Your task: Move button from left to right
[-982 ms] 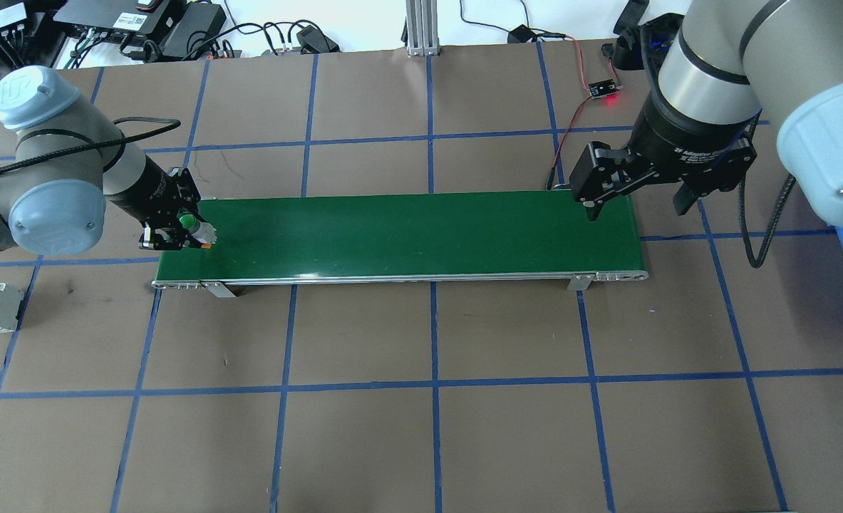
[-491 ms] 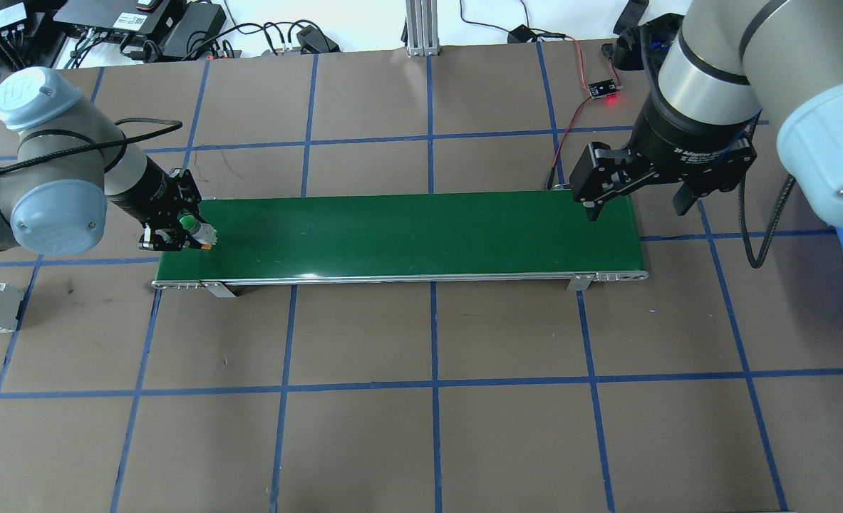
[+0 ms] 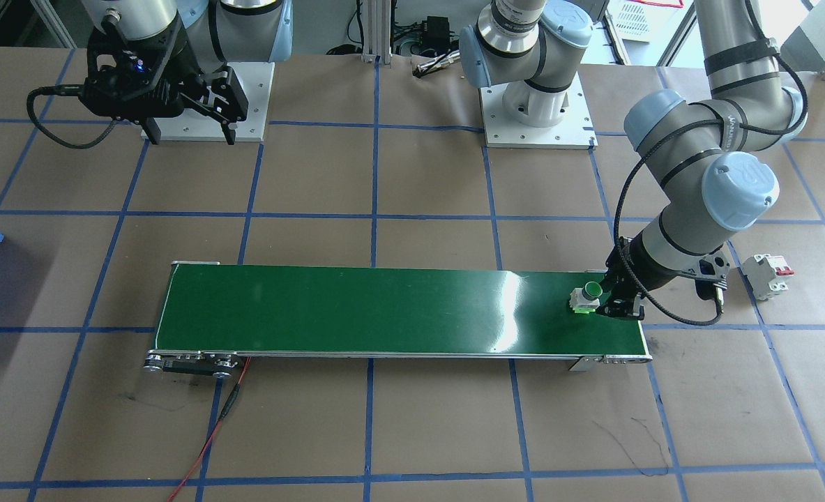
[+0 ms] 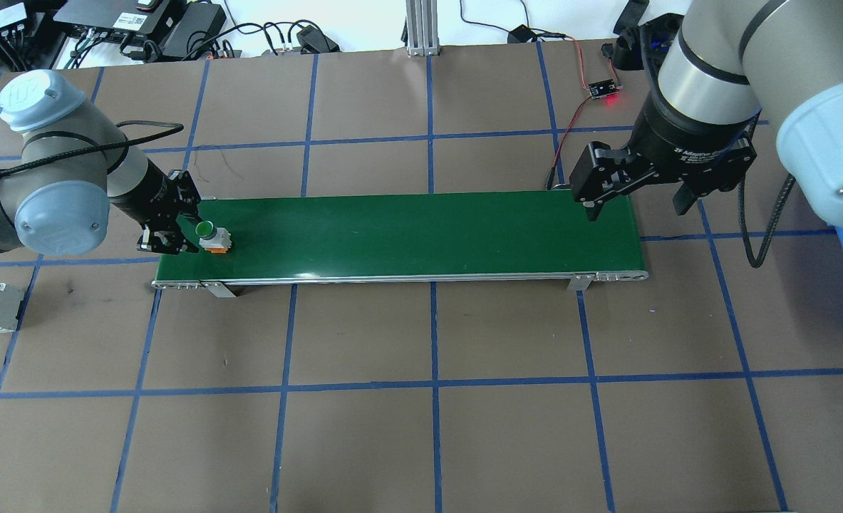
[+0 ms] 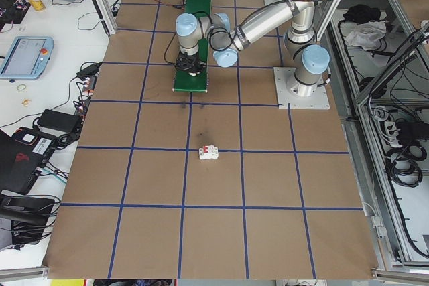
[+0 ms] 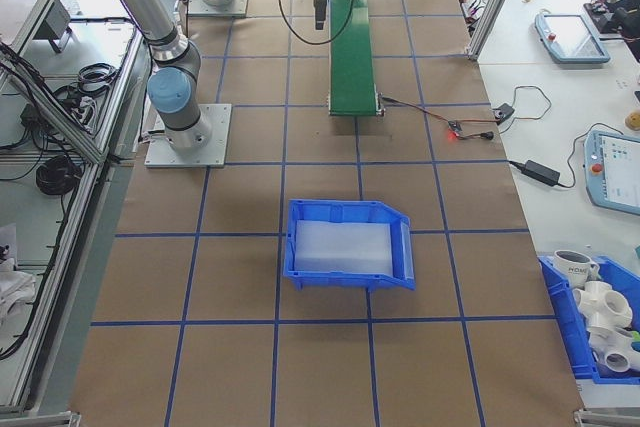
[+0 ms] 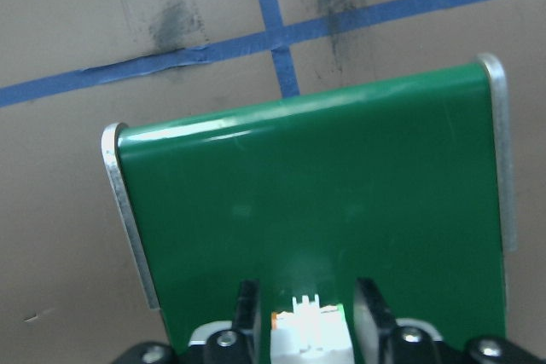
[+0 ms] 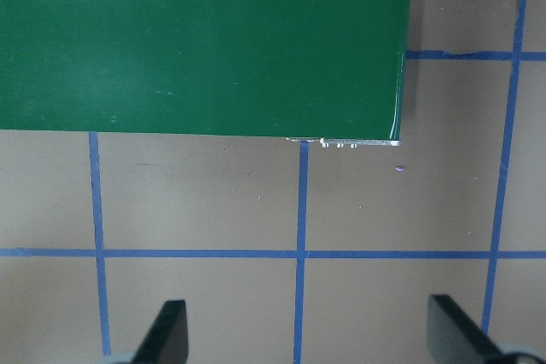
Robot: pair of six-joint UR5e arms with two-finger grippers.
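The button (image 4: pixel 211 238) sat on the conveyor belt's (image 4: pixel 421 235) left end, my left gripper (image 4: pixel 172 236) spread beside it; my right gripper (image 4: pixel 633 201) hung open. A careless retreat might topple it.

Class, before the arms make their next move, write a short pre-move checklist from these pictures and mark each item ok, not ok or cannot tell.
1. Button sits on the green belt: ok.
2. Left tool has let go of the button: ok, fingers apart.
3. Button at the right end: not ok.
4. Right tool open: ok.
5. Belt bare ahead of the button: ok.
6. Belt running: cannot tell.
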